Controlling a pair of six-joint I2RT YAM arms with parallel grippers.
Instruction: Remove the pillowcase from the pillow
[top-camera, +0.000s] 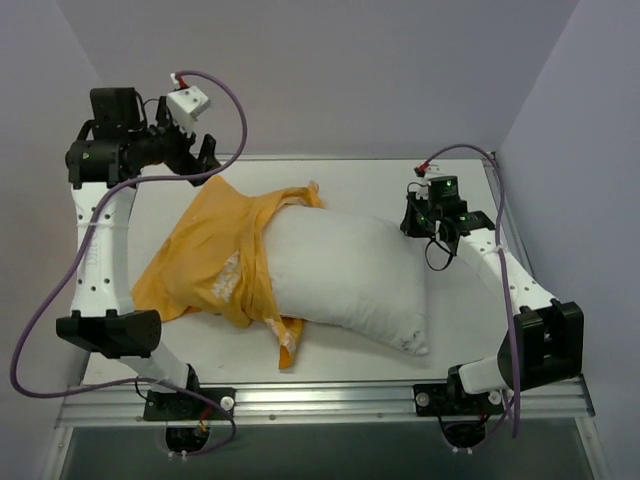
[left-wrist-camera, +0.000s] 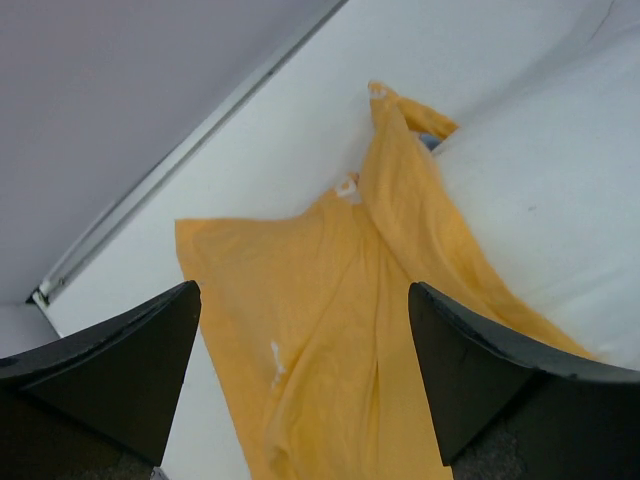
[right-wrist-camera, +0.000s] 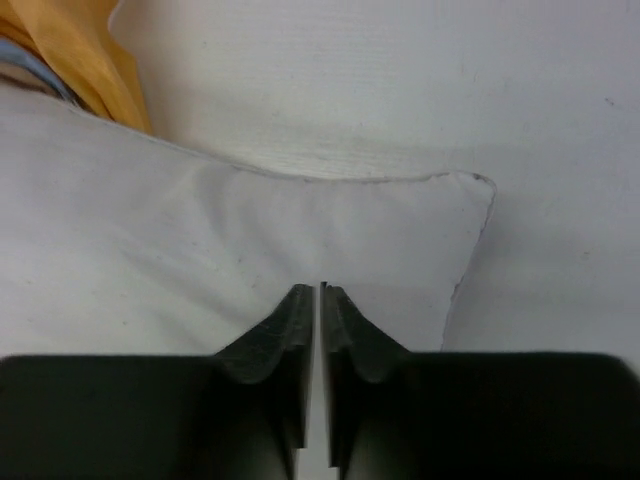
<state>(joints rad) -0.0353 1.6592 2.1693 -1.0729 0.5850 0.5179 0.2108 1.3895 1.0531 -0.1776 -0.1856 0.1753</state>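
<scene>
The white pillow (top-camera: 345, 280) lies across the middle of the table. The orange-yellow pillowcase (top-camera: 205, 255) is bunched over its left end, and a strip of it sticks out under the pillow's front edge. My left gripper (top-camera: 203, 155) is open and empty, raised above the case's far left corner. In the left wrist view the case (left-wrist-camera: 330, 330) spreads out below the wide-apart gripper (left-wrist-camera: 304, 290). My right gripper (top-camera: 418, 215) is shut, just above the pillow's far right corner. In the right wrist view its gripper (right-wrist-camera: 320, 290) points at the pillow (right-wrist-camera: 200, 250) and holds nothing.
The white table (top-camera: 350, 175) meets grey walls at the back, left and right. A metal rail (top-camera: 330, 405) with the arm bases runs along the near edge. Bare table (left-wrist-camera: 260, 150) shows behind the case.
</scene>
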